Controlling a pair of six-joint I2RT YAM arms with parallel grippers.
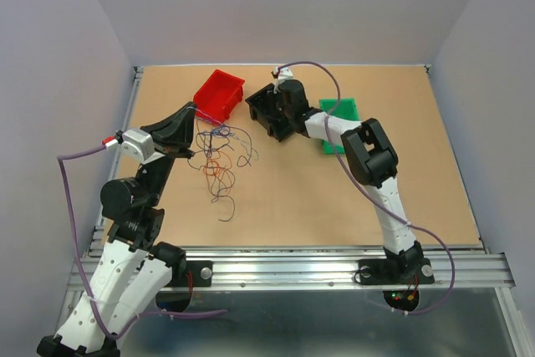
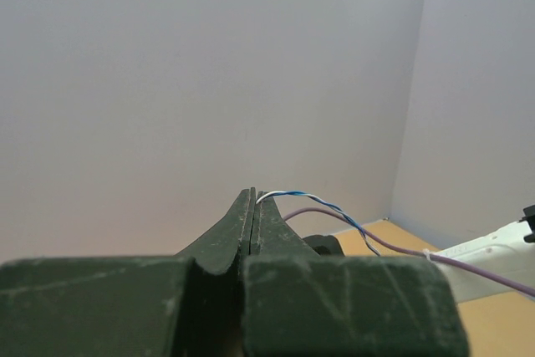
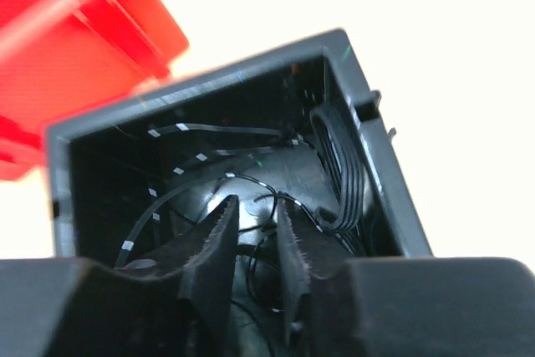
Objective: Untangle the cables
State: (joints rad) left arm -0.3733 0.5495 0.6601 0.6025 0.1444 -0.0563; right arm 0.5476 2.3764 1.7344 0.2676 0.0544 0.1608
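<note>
The cables lie as loose curly strands in red, blue, purple, orange and black on the table, just below the red bin. My left gripper is raised at their upper left. It is shut on a twisted blue-and-white wire, pinched at the tips of the left gripper, and the wire trails down to the right. My right gripper reaches into the black bin. In the right wrist view the right gripper is open. Thin black wires curl loosely on the bin floor between and around its fingers.
A green bin lies right of the black bin, under the right arm. The red bin stands close to the left of the black bin's wall. Metal rails run along the table's near edge, and grey walls enclose the other sides.
</note>
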